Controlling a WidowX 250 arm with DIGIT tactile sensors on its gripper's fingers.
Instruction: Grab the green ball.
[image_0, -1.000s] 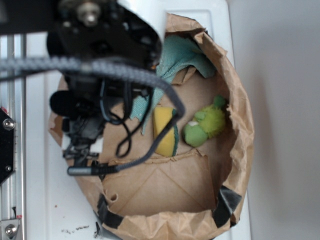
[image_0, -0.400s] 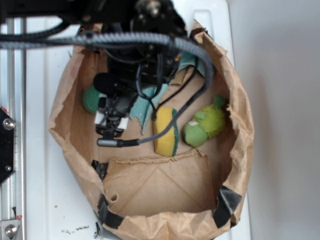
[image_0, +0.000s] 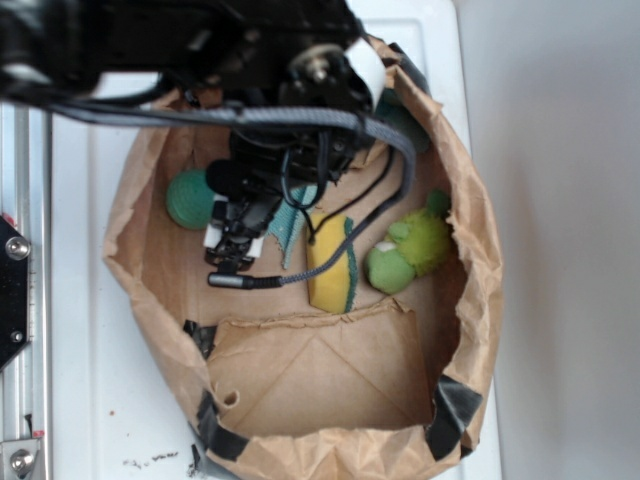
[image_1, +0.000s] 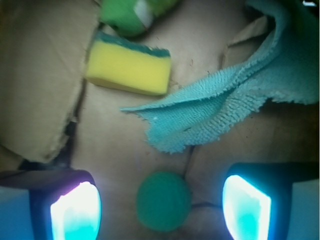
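The green ball (image_1: 164, 201) sits low in the wrist frame's centre, between the wide-open fingers of the gripper (image_1: 161, 207), on the brown paper bag (image_0: 480, 270) floor. Overhead, it lies at upper left, more exposed than a moment ago as the arm shifted. The teal cloth (image_1: 220, 110), the sponge (image_1: 129, 67) and the plush toy (image_0: 408, 254) lie farther away. The gripper looks lined up, so descending and closing seems next.

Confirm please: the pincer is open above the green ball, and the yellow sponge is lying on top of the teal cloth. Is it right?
Not fully. The pincer is open above the green ball, but the yellow sponge lies on the bare brown paper beside the teal cloth, not on top of it. The wrist view shows this.
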